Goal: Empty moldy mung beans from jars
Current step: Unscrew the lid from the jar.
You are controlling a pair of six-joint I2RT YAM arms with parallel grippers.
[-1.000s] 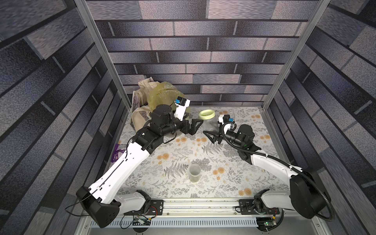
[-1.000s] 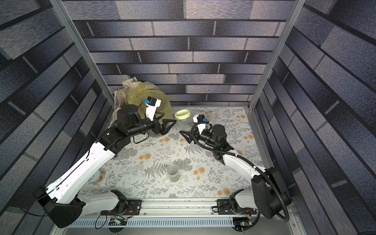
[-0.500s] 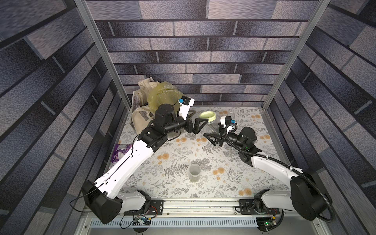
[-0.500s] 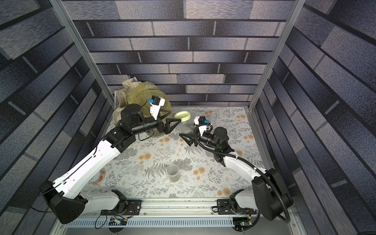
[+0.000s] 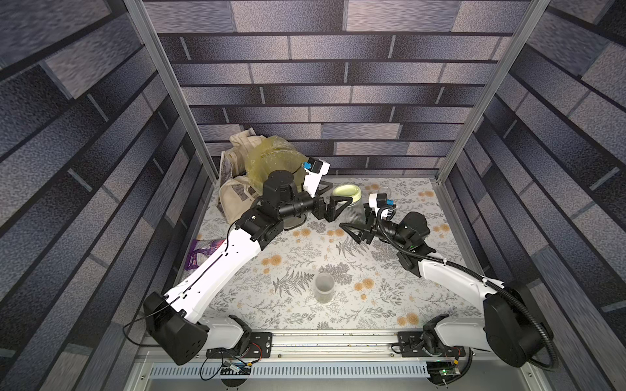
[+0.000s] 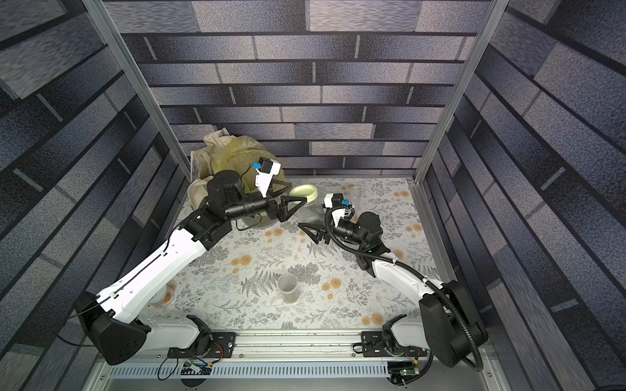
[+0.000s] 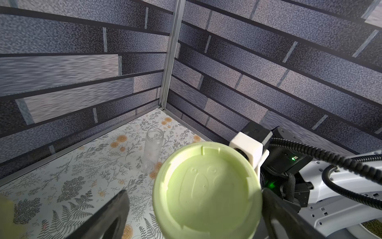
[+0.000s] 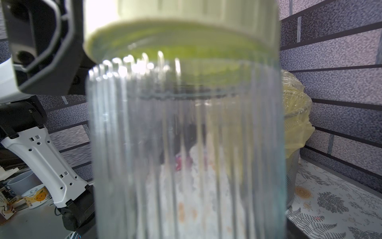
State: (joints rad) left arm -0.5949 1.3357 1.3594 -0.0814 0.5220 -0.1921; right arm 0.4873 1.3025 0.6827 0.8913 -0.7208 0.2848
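Wide jar [image 5: 354,213] upright, lid on, upper centre of counter [image 5: 288,260] in both top views. Left gripper [image 5: 340,193]: fingers apart, flanking lime lid [image 7: 206,192], not clamped. Right gripper [image 5: 352,227] at jar body; grip cannot be told. Short jar [image 5: 324,287] lower centre. Slim jar [image 6: 354,195] just right of wide jar.

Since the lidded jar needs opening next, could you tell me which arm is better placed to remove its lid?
Probably the left: the open left gripper already straddles the lime-green lid, while the right gripper sits lower, at the jar body.
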